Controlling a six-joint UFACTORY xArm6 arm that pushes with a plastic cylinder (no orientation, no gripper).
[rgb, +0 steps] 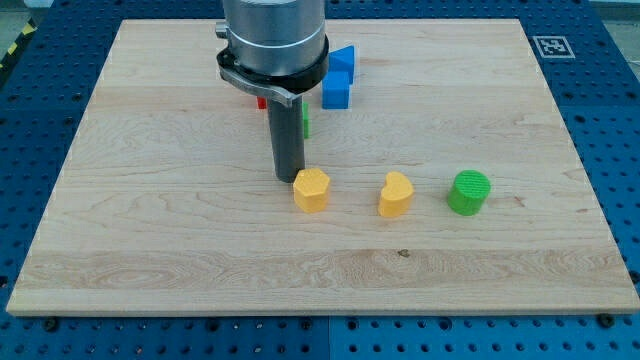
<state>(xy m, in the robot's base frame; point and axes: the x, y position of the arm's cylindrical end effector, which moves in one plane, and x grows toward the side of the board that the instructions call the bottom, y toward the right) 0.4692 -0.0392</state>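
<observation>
My tip (289, 177) rests on the board just left of and above a yellow hexagonal block (311, 190), almost touching its upper left edge. A yellow heart-shaped block (396, 194) lies to the right of that one. Further right stands a green cylinder (468, 192). Behind the rod, a green block (306, 122) and a red block (261, 101) show only as slivers, mostly hidden by the arm. Two blue blocks sit at the view's top: a cube (337, 89) and another blue piece (343, 59) behind it.
The wooden board (150, 230) lies on a blue perforated table. A black-and-white marker tag (551, 45) is at the board's top right corner. The arm's grey body (273, 35) covers the top centre.
</observation>
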